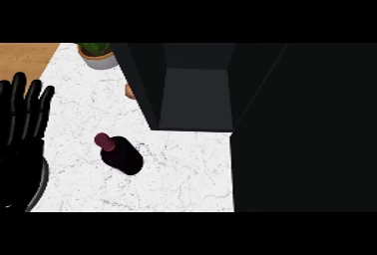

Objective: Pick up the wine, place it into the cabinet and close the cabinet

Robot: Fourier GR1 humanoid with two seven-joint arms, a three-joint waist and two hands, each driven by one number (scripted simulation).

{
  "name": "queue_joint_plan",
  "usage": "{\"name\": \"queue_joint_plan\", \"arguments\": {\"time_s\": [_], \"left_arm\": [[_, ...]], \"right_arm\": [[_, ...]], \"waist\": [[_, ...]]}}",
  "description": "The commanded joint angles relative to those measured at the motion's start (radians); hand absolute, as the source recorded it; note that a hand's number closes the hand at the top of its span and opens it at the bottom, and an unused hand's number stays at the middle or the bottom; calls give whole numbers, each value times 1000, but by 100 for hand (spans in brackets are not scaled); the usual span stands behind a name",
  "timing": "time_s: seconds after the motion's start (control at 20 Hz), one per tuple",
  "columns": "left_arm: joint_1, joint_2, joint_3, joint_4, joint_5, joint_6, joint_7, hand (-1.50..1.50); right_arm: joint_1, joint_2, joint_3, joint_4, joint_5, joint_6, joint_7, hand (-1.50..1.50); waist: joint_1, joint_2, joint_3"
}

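Observation:
A dark wine bottle (121,156) with a maroon cap stands upright on the white marble counter (184,169), in front of the cabinet. The dark cabinet (195,97) is open, showing a grey empty interior; its door (302,124) swings out to the right as a wide black panel. My left hand (22,117) is at the left edge, fingers straight and pointing up, resting well left of the bottle and apart from it. My right hand does not show.
A potted green plant (98,54) in a grey pot stands at the counter's back left. A small orange object (129,91) peeks out beside the cabinet's left wall. A wooden floor (26,57) lies beyond the counter's left edge.

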Motion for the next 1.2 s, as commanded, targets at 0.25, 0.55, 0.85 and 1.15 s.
{"name": "queue_joint_plan", "arguments": {"time_s": [0.25, 0.55, 0.85, 1.15], "left_arm": [[-76, -73, -13, 82, -372, 278, 11, -150], [-134, -89, -86, 219, -14, 472, 81, -150], [-245, -90, -162, 221, -91, 599, 183, -150], [-231, -90, -257, 198, -118, 677, 208, -150]], "right_arm": [[90, -4, 4, -118, 18, 6, -32, -150], [160, -82, 64, -181, -215, 178, 189, -150], [141, -67, 1, -199, -275, 169, 234, -150], [156, -62, 7, -240, -262, 200, 259, -150]], "waist": [[-36, 15, 40], [-34, 16, 37], [-22, 15, 38], [-19, 14, 38]]}}
